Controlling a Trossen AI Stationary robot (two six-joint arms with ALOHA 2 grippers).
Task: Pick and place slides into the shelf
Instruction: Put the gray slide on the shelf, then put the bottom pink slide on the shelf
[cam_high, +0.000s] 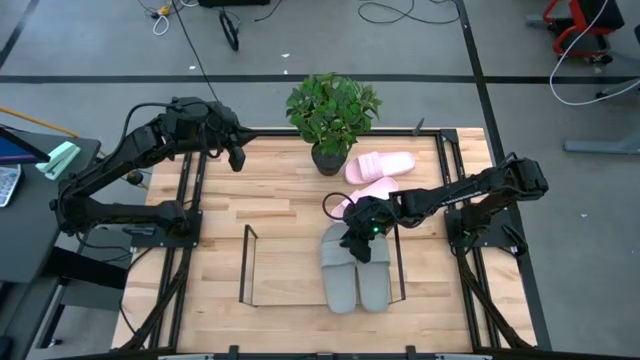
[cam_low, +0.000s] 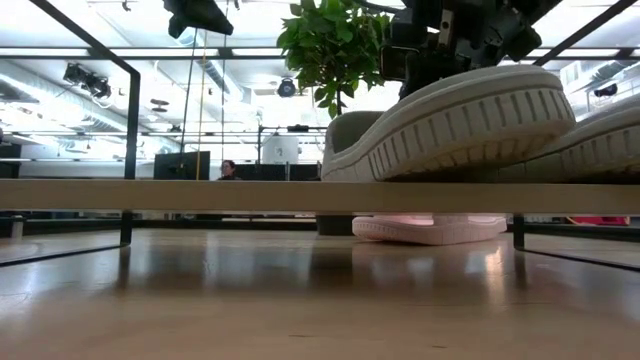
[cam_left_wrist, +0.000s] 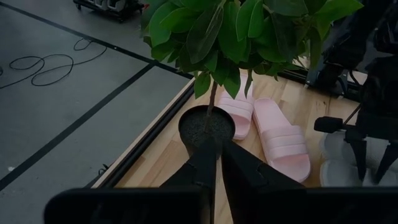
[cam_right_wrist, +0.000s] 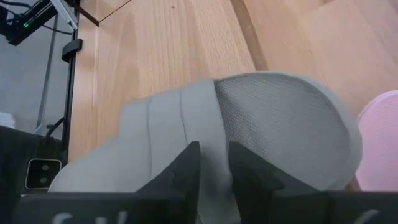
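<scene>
Two grey slides lie side by side in the right part of the black wire shelf. My right gripper is over their far ends, opening at the left one, which sits tilted with its ribbed sole showing in the low view. Two pale pink slides lie flat on the table beyond the shelf, beside a potted plant. My left gripper hangs shut over the table's far left part, touching nothing; its fingers point toward the plant's pot. My right gripper comes from above, pointing down, at the far end of the left grey slide. Its two fingers stand close together at the strap's edge, where the strap meets the textured footbed. The fingers hide the exact place of contact. The slide is tilted.
The plant stands at the table's far edge, close to the pink slides. The shelf's left part shows bare wood. A black rail frame edges the table on both sides. Cables lie on the floor beyond the table.
</scene>
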